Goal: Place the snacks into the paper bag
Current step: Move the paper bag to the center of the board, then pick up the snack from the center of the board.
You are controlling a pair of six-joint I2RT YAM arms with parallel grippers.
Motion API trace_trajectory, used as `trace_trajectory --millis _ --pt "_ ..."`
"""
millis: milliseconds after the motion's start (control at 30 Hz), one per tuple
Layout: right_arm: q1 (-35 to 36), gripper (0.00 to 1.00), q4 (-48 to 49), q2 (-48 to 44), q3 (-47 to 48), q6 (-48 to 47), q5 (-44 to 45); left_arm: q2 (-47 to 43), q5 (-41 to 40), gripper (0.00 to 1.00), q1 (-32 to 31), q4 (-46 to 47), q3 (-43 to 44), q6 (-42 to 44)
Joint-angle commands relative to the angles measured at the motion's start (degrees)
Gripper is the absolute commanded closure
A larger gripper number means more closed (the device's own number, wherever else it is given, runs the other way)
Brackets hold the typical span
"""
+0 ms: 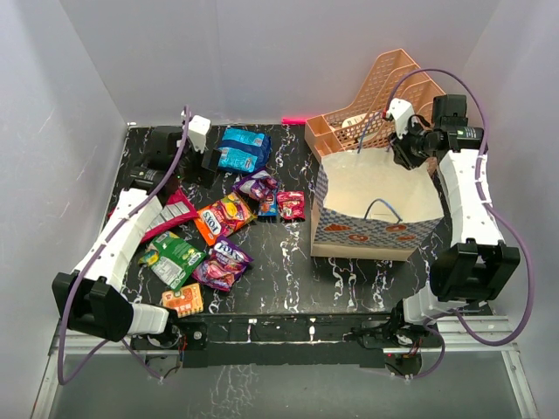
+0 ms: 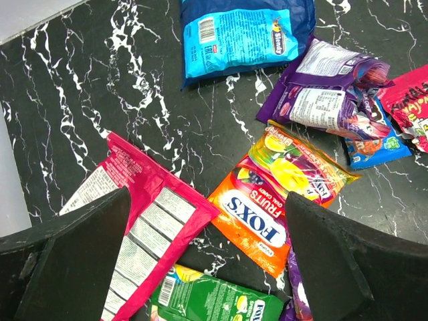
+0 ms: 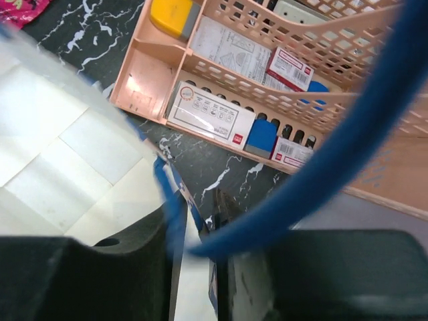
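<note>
Glossy foil snacks [image 1: 225, 216] lie scattered under and just ahead of our left gripper [image 2: 207, 200], whose jaws stand wide apart and empty. They look light, crinkly and slippery, so we would pinch the crimped edge of the orange packet [image 2: 267, 224] lying between the fingers. Our right gripper [image 3: 194, 217] is letting go of the thin, floppy rim of the paper bag [image 1: 367, 234], which stands well off to the left gripper's right.

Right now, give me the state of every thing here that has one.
Paper bag, upright, mouth open, no snacks visible inside.
Snacks, lying loose, outside the bag.
Left gripper, jaws open above the snacks.
Right gripper, jaws opening at the paper bag's rim.
Mesh organizer, holding small boxes.
</note>
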Motion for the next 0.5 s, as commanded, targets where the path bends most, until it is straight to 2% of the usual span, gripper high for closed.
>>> trace_trajectory --millis 0,267,467 --pt "-0.20 0.68 2.59 -1.76 0.11 0.88 4.74 -0.53 0.69 0.02 1.69 -2.96 0.06 -1.81" --pt "-0.23 0.37 1.97 -4.98 0.51 6.24 3.94 0.51 4.79 0.02 5.39 -3.17 -1.74 -4.74" --pt "-0.21 0.14 2.83 -8.38 1.27 13.73 4.03 6.85 9.11 0.02 8.10 -3.71 0.93 -7.17"
